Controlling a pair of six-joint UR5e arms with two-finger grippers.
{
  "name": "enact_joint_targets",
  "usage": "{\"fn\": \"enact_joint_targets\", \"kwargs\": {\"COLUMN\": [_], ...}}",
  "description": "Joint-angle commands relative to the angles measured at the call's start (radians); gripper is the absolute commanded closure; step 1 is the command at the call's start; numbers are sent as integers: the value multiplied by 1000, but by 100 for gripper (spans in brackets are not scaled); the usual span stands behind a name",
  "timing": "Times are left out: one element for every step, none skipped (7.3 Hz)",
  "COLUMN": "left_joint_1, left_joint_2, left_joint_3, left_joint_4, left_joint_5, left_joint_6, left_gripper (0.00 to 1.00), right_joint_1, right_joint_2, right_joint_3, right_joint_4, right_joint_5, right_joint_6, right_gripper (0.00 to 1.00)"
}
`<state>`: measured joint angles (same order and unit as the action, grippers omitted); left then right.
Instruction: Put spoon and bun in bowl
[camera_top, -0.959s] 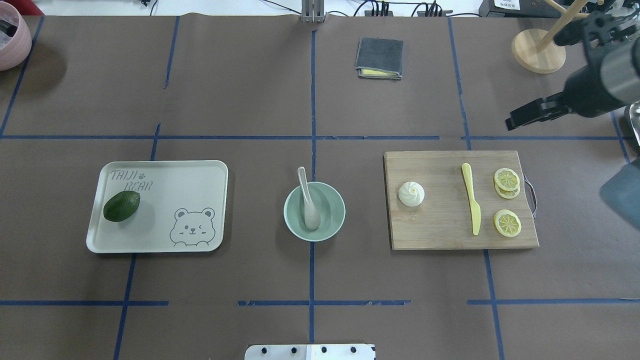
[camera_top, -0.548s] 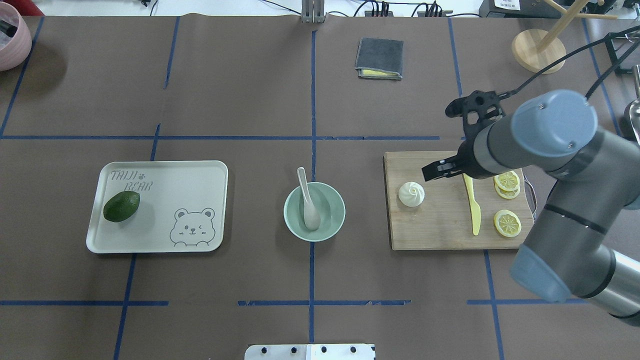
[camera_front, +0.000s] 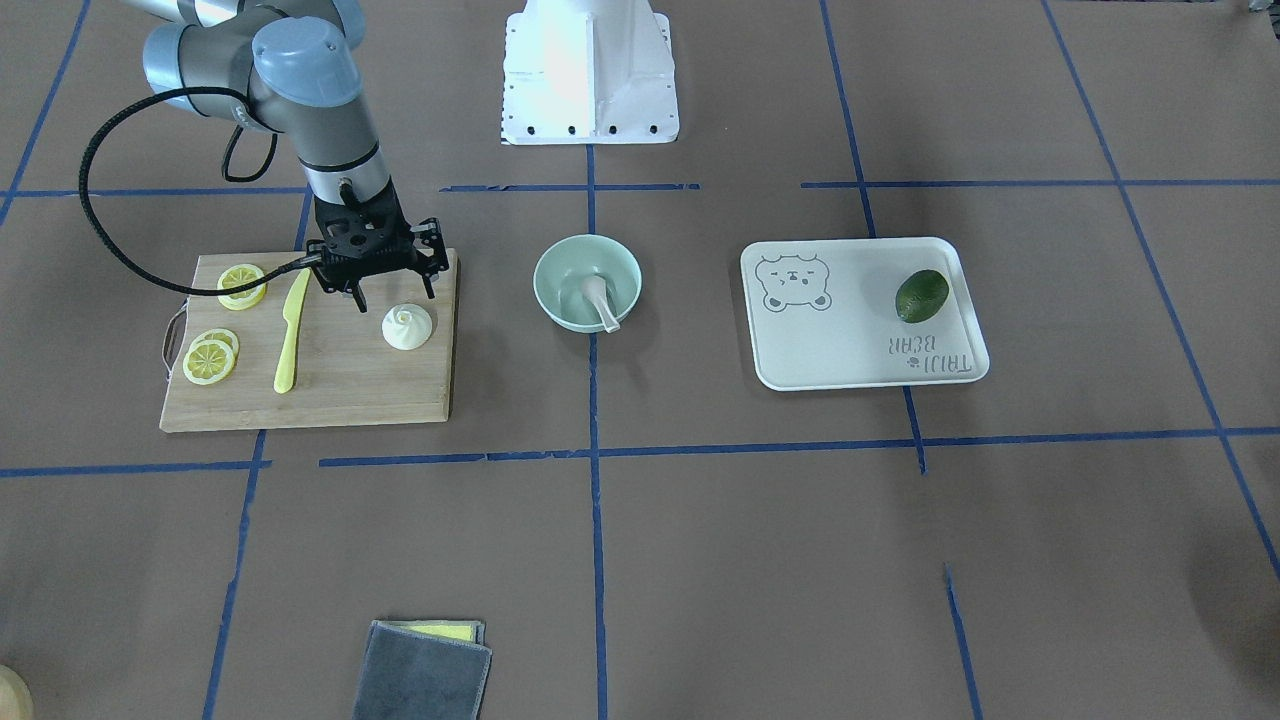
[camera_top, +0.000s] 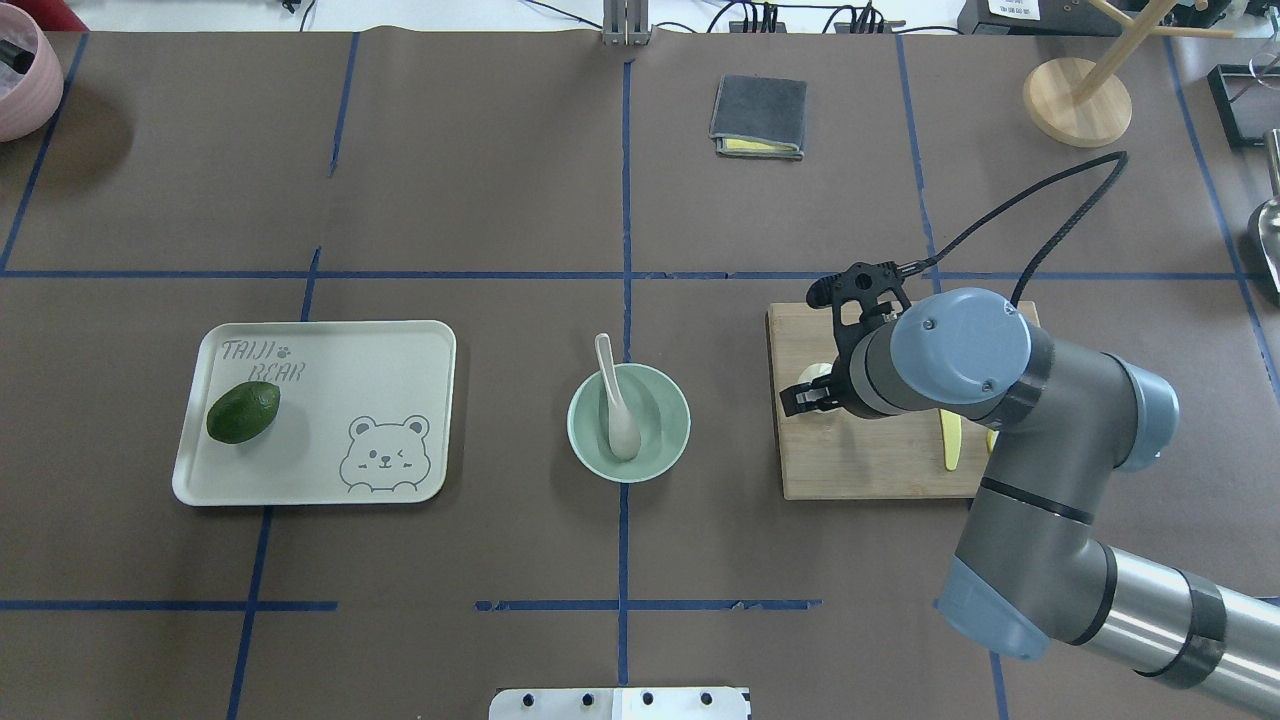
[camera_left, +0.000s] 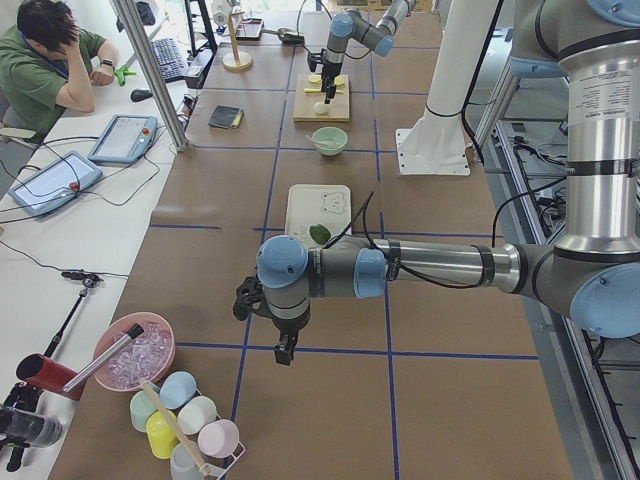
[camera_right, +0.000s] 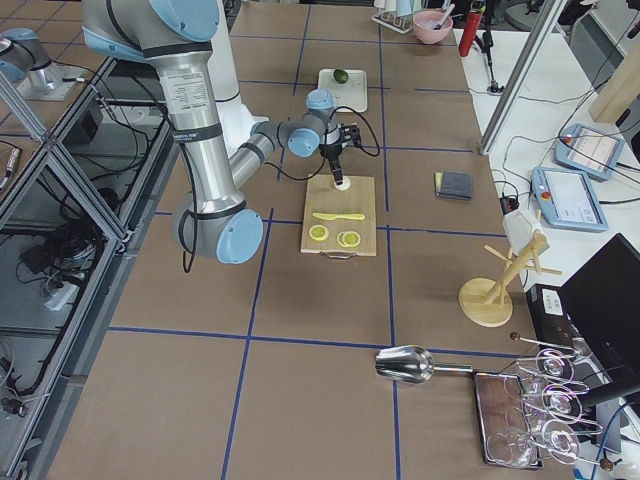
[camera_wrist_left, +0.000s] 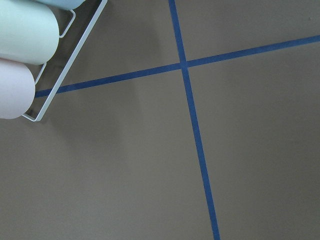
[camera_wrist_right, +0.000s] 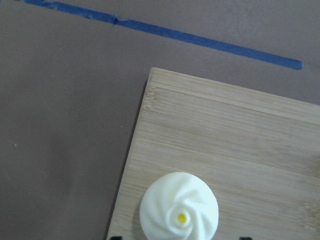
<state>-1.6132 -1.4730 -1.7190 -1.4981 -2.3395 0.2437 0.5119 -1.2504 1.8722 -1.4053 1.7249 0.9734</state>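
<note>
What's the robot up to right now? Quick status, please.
Right tool open over bun on cutting board, not gripping. Left tool far off, state unclear. Spoon already in bowl. Knife, lemon slices clear of bun.

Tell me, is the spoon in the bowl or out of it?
In. The spoon has its scoop down inside the bowl, and its handle leans out over the rim.

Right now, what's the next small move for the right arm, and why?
Probably lower the right claw straight down around the bun, then close. The claw is open and hangs above the bun, and the right wrist view shows the bun centred under it. The spoon already lies in the bowl.
</note>
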Motion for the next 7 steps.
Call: {"fn": "enact_joint_targets", "kwargs": {"left_joint_1": [-1, -1, -1, -1, 1, 1, 1], "left_joint_2": [10, 10, 10, 10, 10, 10, 10], "left_joint_3": [-2, -2, -2, -2, -2, -2, -2], "left_joint_4": [-2, -2, -2, -2, -2, -2, -4], "left_joint_5": [-1, -1, -1, -1, -3, -1, -3], "left_joint_6": [2, 2, 2, 2, 2, 2, 2], "left_gripper": [0, 0, 0, 0, 0, 0, 0], "right_joint_1": [-13, -10, -10, -10, -10, -12, -12], "right_joint_2": [23, 22, 22, 23, 29, 57, 118], "right_joint_3": [-48, -44, -38, -33, -33, -33, -33], "right_joint_4": [29, 29, 29, 29, 31, 29, 19], "right_joint_5": [-5, -5, -2, -4, -5, -5, -5], "right_joint_6": [7, 39, 40, 41, 42, 71, 109], "right_gripper": [41, 93, 100, 100, 100, 100, 100]}}
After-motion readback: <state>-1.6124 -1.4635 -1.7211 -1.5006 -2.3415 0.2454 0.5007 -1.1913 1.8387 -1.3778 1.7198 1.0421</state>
